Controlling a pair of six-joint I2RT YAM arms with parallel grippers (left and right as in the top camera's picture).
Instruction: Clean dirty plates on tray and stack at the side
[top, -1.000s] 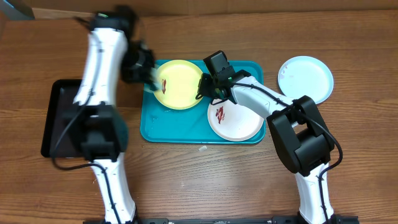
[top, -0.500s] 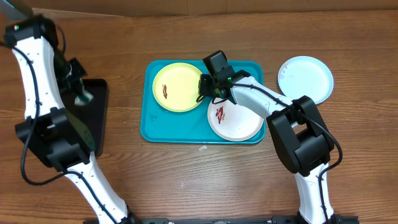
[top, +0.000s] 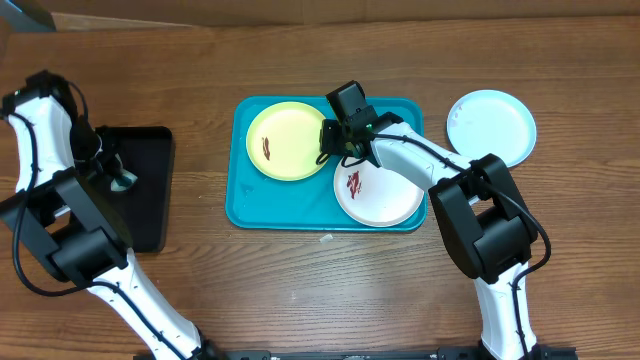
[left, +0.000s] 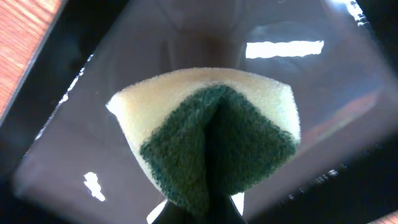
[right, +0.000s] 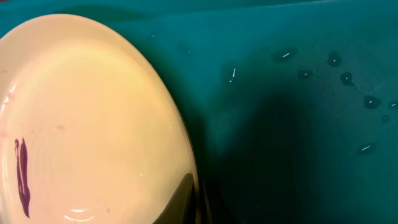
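No text, label, brand, number or sign can be read in any of the views.

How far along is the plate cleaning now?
Done: the pale blue plate lies beside the tray, looks clean. In hand: left jaws pinch the sponge over the black tray; right jaws grip the rim of the yellow-green plate. Left: it and the white plate show red smears.
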